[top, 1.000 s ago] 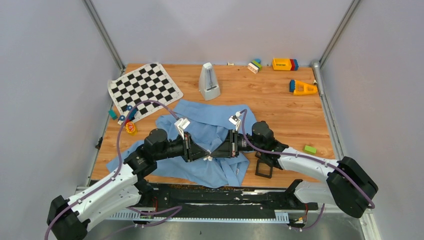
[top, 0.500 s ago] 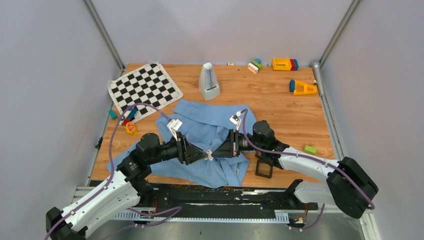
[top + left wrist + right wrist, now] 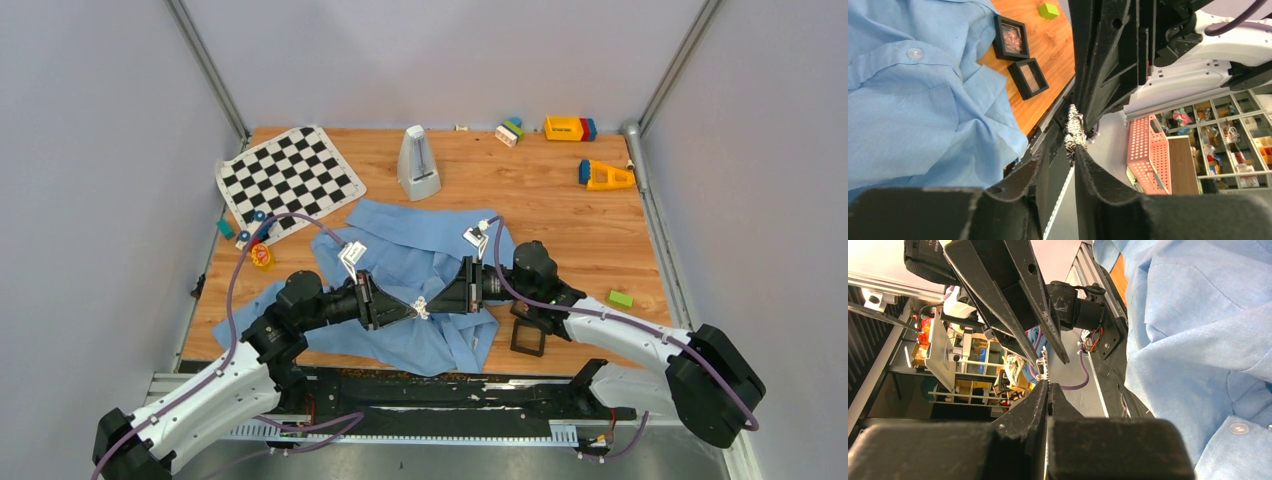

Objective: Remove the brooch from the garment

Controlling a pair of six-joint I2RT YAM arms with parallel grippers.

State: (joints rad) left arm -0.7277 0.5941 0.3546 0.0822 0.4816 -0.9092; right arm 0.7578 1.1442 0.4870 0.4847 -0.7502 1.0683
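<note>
One glittery brooch (image 3: 1074, 131) is held clear above the one blue shirt (image 3: 400, 235) near the bench's (image 3: 560, 190) near edge, its long axis across the line between both grippers, pinched by the closed right gripper (image 3: 1047, 385), the left gripper (image 3: 1072, 156) narrowly flanking its other side, grip undeterminable, two black boxes (image 3: 1011, 37) beside the shirt.

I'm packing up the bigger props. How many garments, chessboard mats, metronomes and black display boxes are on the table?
Blue shirt: 1
Chessboard mat: 1
Metronome: 1
Black boxes: 2
Total: 5
</note>
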